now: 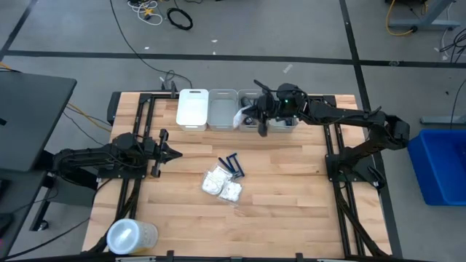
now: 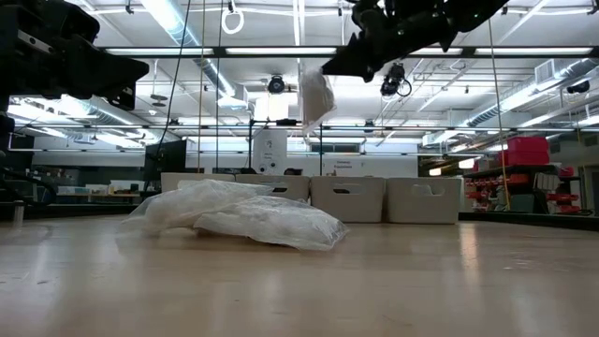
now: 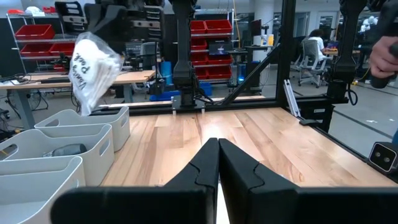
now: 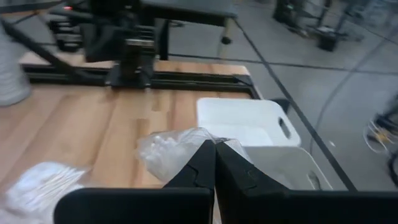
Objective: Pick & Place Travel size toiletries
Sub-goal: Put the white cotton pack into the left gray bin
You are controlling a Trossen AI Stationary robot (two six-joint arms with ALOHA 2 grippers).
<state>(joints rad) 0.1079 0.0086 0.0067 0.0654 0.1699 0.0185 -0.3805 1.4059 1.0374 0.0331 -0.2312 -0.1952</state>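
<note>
Packet (image 1: 239,116) pinched in the right gripper (image 1: 251,116) above the row of white bins (image 1: 223,109).
Other packets (image 1: 223,185) and razors (image 1: 234,164) lie on the table near the bins; the left gripper (image 1: 175,153), fingers pressed together, waits beside them.

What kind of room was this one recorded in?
Most likely a robotics lab or workshop: cables lie on the taped concrete floor, shelves of red storage bins line the back, and a person at a desk sits beyond the wooden table.
</note>
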